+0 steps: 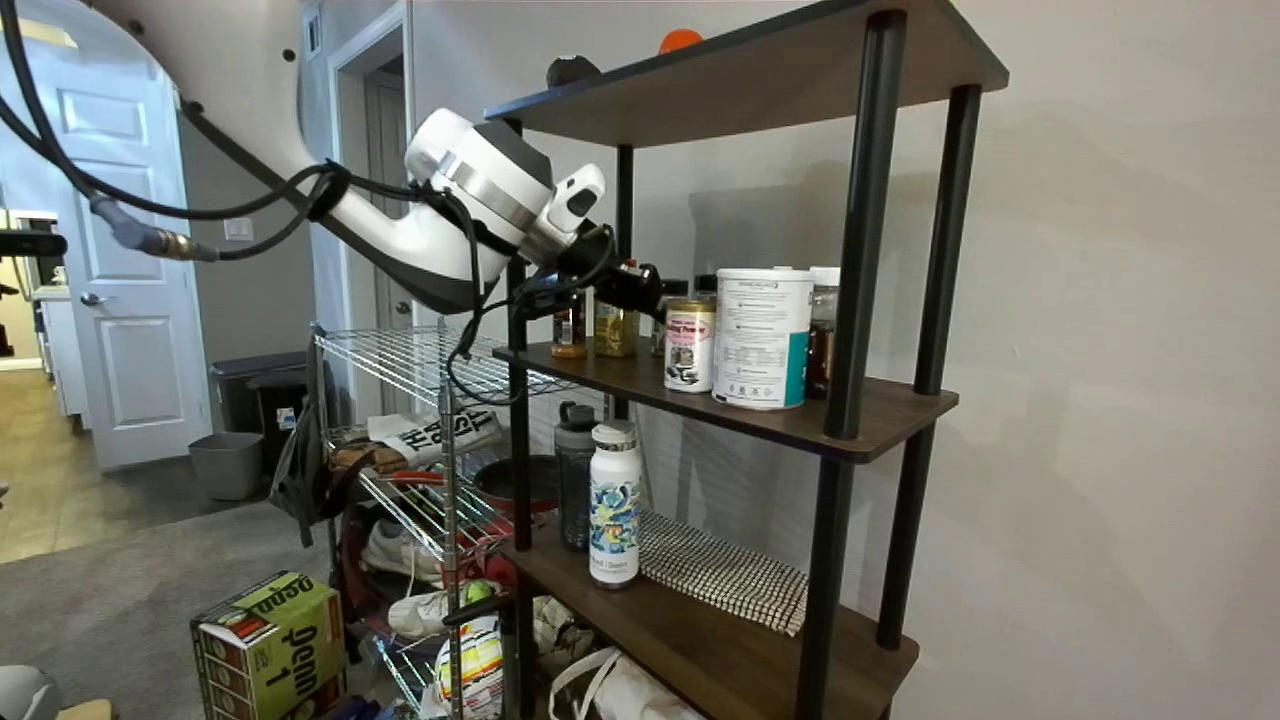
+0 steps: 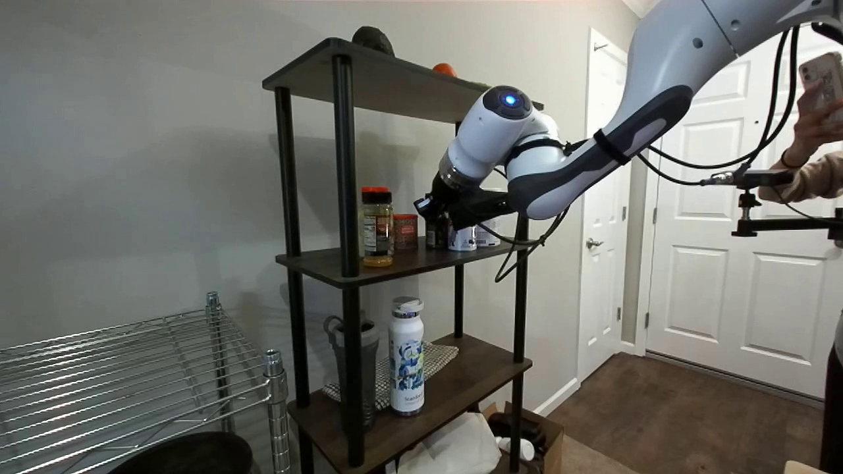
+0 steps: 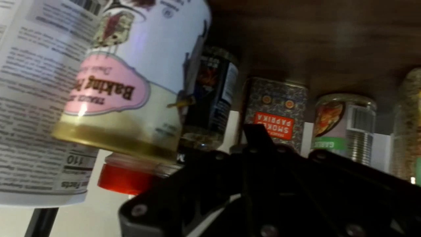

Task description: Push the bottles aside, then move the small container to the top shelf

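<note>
My gripper (image 1: 648, 288) is shut and reaches over the middle board; it also shows in an exterior view (image 2: 431, 207). In the wrist view its dark fingertips (image 3: 258, 133) stand in front of a patterned tin with a red smoked paprika label (image 3: 279, 108). A dark slim bottle with a reddish picture (image 3: 213, 90) stands beside them. An amber-brown bottle (image 1: 569, 330) stands at the board's far end, its cap white. A reddish tin (image 2: 405, 232) shows in an exterior view; I cannot tell whether it is the small container. The top shelf (image 1: 760, 95) is above the arm.
A baking powder tin (image 3: 111, 82) and a big white canister (image 1: 763, 340) stand beside the gripper. A garlic jar (image 3: 345, 128) is on the other side. A red-capped bottle (image 2: 377, 227) is near a black post (image 2: 347, 164). An orange thing (image 1: 680, 40) lies on the top shelf.
</note>
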Available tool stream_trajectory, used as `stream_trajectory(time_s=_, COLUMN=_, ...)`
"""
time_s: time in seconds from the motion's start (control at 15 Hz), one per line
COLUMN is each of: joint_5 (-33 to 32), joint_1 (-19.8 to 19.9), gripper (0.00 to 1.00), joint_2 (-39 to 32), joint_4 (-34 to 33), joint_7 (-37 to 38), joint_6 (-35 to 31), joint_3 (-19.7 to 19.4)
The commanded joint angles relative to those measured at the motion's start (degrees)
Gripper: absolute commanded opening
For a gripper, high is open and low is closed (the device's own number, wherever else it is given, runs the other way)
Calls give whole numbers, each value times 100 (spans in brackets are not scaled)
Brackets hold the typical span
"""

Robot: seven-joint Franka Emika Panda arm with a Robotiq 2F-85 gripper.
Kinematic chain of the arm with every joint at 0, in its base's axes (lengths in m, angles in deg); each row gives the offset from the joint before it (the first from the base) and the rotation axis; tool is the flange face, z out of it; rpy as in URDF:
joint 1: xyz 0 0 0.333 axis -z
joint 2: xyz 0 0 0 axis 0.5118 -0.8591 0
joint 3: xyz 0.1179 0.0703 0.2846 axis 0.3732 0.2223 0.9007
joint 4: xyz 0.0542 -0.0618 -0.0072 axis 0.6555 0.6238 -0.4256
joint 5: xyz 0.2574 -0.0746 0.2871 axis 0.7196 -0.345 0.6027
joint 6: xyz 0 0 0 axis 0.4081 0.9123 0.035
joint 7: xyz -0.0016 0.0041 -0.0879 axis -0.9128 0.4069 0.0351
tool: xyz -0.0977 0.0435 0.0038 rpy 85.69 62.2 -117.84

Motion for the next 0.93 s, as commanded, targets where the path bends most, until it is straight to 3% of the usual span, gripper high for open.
stream_trajectory(time_s=0.0, joint_5=35, joint_1=-142, gripper=0, joint_2=-60, joint_4=27, joint_7=222, joint_6=21, joint_3=143)
stream_trajectory(time_s=0.2, joint_5=59, joint_1=-249, gripper=0, joint_2=-119, joint_4=-14, joint_7=267, joint_6=32, joint_3=230)
stream_trajectory(time_s=0.27, joint_5=70, joint_1=-270, gripper=26, joint_2=-128, joint_4=-19, joint_7=289, joint_6=48, joint_3=245)
stream_trajectory(time_s=0.4, joint_5=100, joint_1=-280, gripper=32, joint_2=-148, joint_4=-27, joint_7=317, joint_6=63, joint_3=252)
stream_trajectory(time_s=0.87, joint_5=147, joint_1=-292, gripper=77, joint_2=-189, joint_4=-170, joint_7=446, joint_6=168, joint_3=280)
